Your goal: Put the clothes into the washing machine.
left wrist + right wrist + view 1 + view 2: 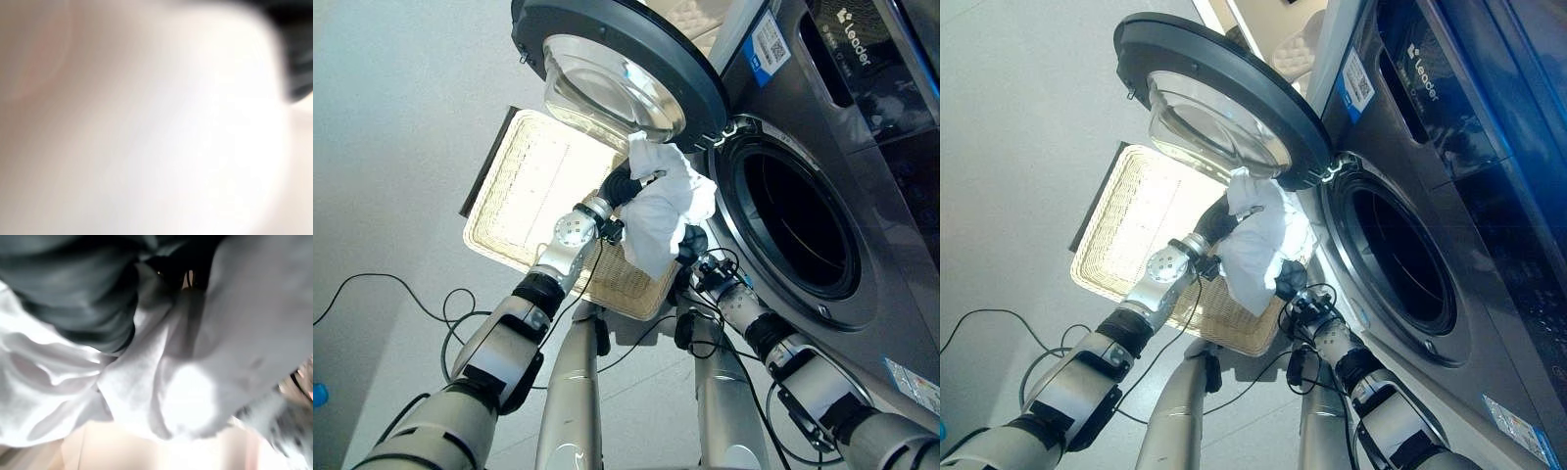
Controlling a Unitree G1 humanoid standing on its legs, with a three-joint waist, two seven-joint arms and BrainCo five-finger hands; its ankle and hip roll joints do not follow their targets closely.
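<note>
A white garment (668, 206) is held bunched up between the two hands, in front of the open drum mouth (795, 223) of a dark grey washing machine (862, 147) and just below its swung-out round door (617, 61). The left hand (625, 186) is pressed into the cloth from the basket side and the right hand (691, 241) from beneath; the fingers of the left are buried in the folds, so it cannot be told whether they are curled or straight, while those of the right are curled nearly shut. In the wrist views, white fabric is seen pressed close against the cameras.

A pale woven basket (533, 191) with a pale rim is seen on the floor (401, 147) beside the machine, directly behind the garment. The floor is a plain, light grey, smooth expanse. The door's glass bowl (607, 86) is turned towards the basket. Stickers are seen on the machine's front panel, one near the top (766, 46) and one low at the corner (913, 384).
</note>
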